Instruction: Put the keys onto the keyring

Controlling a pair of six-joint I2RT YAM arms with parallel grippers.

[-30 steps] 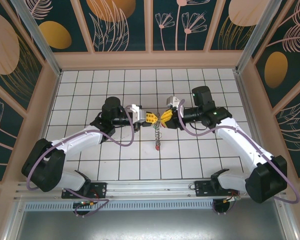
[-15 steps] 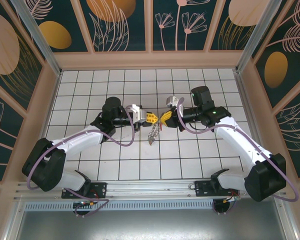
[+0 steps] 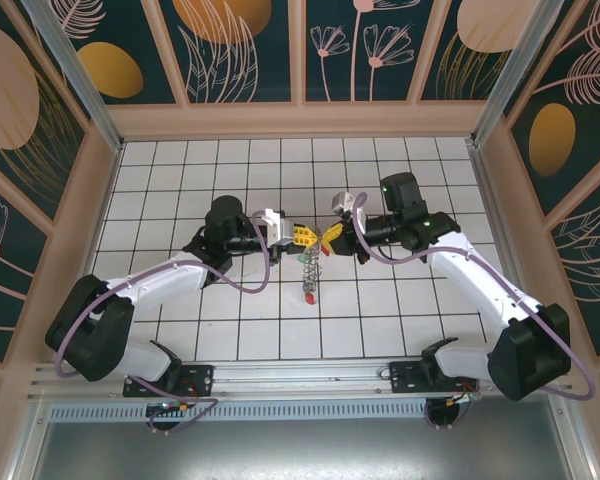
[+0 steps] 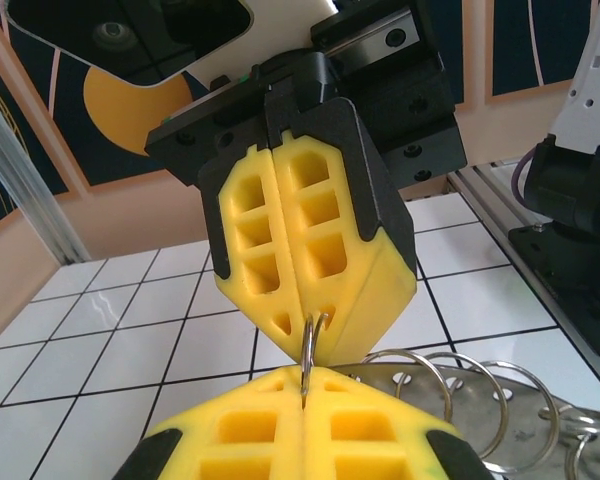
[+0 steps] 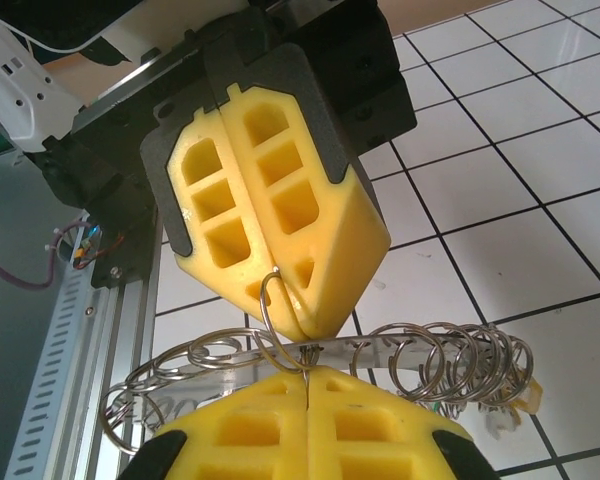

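My two grippers meet tip to tip above the middle of the table. The left gripper (image 3: pixel 302 236) (image 4: pixel 305 375) is shut on a small wire loop (image 4: pixel 315 345) of the keyring (image 3: pixel 309 268) (image 4: pixel 485 395). My right gripper (image 3: pixel 330 240) (image 5: pixel 308 372) is shut on the same loop (image 5: pixel 278 318) from the other side. The keyring's flat grey plate (image 5: pixel 375 352), fringed with metal loops, hangs edge-on below the fingertips. A key with a red tag (image 3: pixel 309 297) dangles at its lower end. A pale tag (image 5: pixel 525 397) shows at the plate's far end.
White tiled floor (image 3: pixel 400 310) lies below the hanging keyring. Wooden side walls (image 3: pixel 95 190) and an aluminium rail (image 3: pixel 310 375) at the near edge bound the space. Both arms' purple cables (image 3: pixel 245 285) loop near the wrists.
The right gripper has shut on the loop. The hanging keyring swung up to the left and has dropped back to hang straight down.
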